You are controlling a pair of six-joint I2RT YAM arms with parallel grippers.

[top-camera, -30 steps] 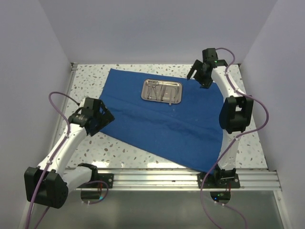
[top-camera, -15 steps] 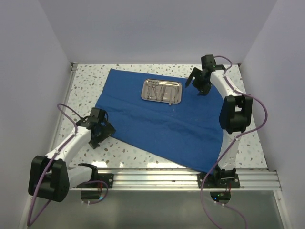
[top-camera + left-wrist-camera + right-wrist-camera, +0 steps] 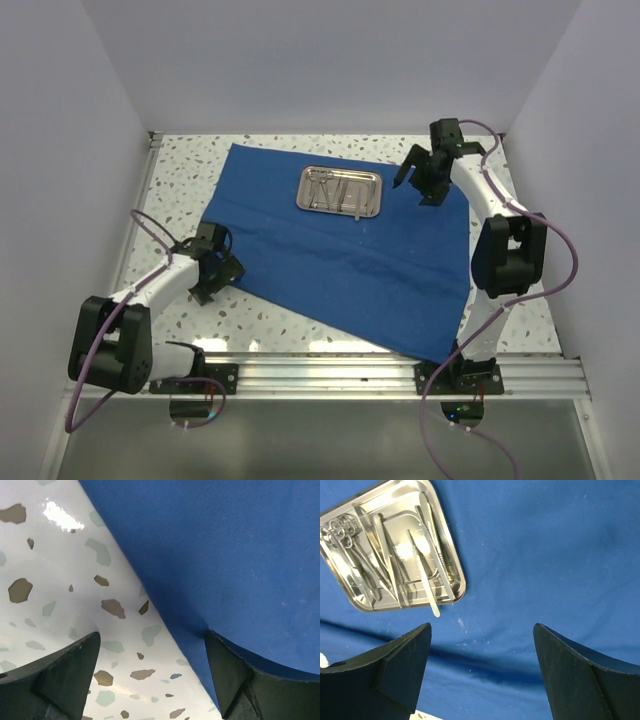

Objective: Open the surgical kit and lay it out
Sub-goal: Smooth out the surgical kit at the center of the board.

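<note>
The royal-blue cloth wrap [image 3: 340, 240] lies spread open and flat on the speckled table. A shiny steel tray [image 3: 340, 190] sits on its far part and holds tweezers and ring-handled scissors [image 3: 350, 535]; one pair of tweezers [image 3: 427, 587] sticks out over the tray's rim. My left gripper [image 3: 215, 275] is open and low at the cloth's left edge [image 3: 165, 625], one finger [image 3: 235, 675] over the cloth and the other over bare table. My right gripper [image 3: 420, 175] is open and empty above the cloth, just right of the tray [image 3: 395, 550].
White walls close in the table on three sides. A metal rail [image 3: 360, 375] runs along the near edge with both arm bases. Bare speckled tabletop [image 3: 180, 165] shows left of the cloth and at the right [image 3: 520, 290].
My left gripper has moved slightly toward the near side and dropped low to the cloth's left edge. My right gripper has shifted slightly toward the near side beside the tray. The cloth and tray have not moved.
</note>
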